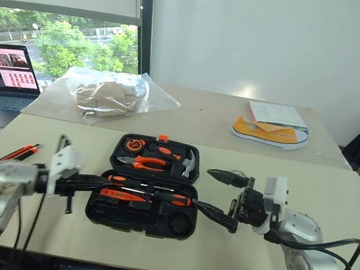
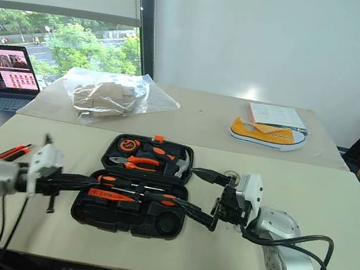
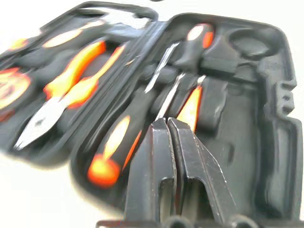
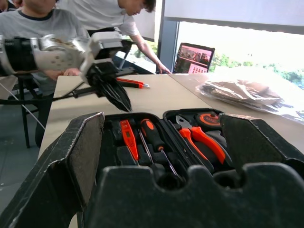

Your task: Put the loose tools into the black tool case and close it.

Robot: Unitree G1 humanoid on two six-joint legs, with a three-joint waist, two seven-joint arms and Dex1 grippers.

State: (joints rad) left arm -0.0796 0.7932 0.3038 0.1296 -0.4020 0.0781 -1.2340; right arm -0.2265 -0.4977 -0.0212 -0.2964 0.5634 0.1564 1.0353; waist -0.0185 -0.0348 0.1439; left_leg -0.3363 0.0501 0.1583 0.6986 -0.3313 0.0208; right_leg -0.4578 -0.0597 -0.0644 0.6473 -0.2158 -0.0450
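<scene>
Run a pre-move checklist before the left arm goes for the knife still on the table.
1. Black tool case lying open on the table: ok.
2. Screwdrivers seated in the case's near half: ok.
3. Utility knife packed: not ok; it lies on the table, out past the robot's left arm.
4. Left gripper free of any tool: ok; fingers nearly together, nothing between them.
5. Right gripper open and empty beside the case: ok.
6. Tape measure recess filled: ok.
</scene>
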